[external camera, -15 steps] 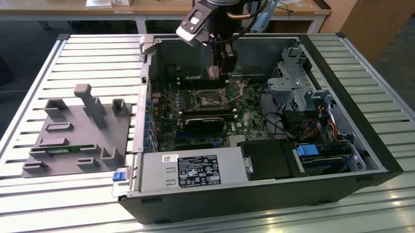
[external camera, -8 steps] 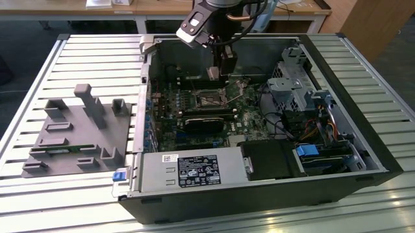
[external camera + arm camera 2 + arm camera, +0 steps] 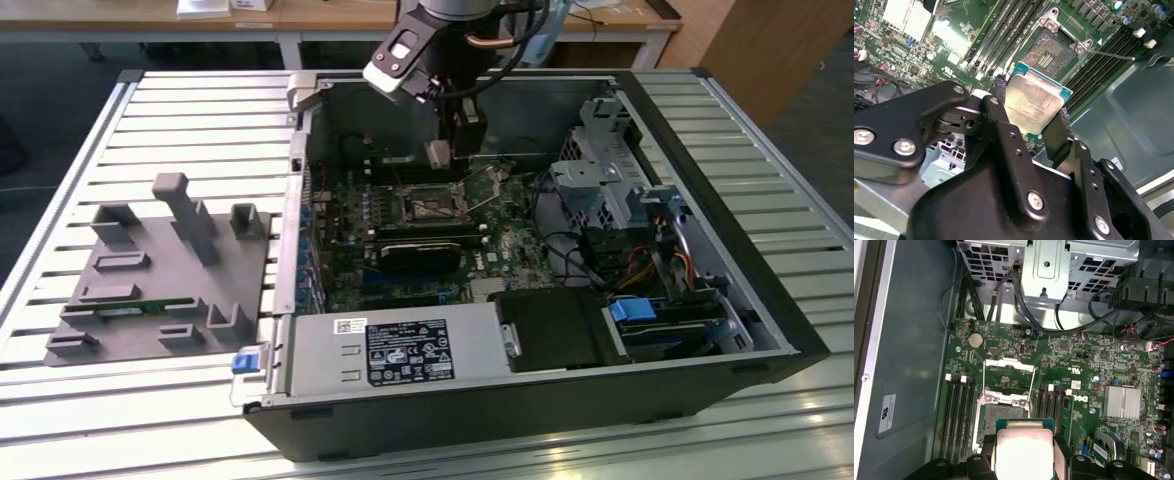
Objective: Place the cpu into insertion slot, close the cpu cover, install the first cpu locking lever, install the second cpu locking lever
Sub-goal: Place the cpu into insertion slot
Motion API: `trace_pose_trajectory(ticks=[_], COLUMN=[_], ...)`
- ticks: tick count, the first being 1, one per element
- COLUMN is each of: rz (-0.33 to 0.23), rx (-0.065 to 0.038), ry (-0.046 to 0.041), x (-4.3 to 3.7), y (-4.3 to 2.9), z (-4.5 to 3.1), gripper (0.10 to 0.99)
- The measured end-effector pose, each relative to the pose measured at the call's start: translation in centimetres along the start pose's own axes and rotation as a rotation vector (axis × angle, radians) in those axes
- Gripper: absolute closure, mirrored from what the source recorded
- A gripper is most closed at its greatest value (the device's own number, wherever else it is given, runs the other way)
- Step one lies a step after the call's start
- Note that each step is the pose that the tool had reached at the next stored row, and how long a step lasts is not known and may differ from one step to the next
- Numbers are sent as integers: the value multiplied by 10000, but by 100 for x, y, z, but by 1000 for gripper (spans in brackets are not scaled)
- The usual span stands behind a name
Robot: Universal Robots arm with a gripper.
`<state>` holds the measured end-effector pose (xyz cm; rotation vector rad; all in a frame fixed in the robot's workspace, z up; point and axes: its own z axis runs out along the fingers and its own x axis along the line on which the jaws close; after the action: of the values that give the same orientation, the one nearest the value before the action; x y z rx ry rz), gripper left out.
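Note:
My gripper is shut on the cpu, a flat square chip with a dull silver top, gripped by two opposite edges between black fingers. The cpu hangs a little above the green board, beside the insertion slot and offset from it. The slot lies uncovered, its dark centre showing inside a silver rim. The cpu cover, a thin silver frame, is swung open on the drive cage side of the socket. A thin locking lever sticks out sideways from the socket. In the exterior view the socket lies just below the gripper.
The open computer case walls in the board. Long black memory slots flank the socket. A drive cage with cables sits at the exterior view's right, a power supply at the front. A grey fixture tray lies outside, at the exterior view's left.

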<state>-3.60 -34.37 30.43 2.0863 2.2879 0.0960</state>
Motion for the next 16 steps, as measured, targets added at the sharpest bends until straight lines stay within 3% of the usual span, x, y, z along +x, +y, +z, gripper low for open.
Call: trace_pose_trajectory(ticks=[16], rz=[-2], rx=[12], ry=[-37], x=[-1], y=[-8], z=[116], gripper=[545])
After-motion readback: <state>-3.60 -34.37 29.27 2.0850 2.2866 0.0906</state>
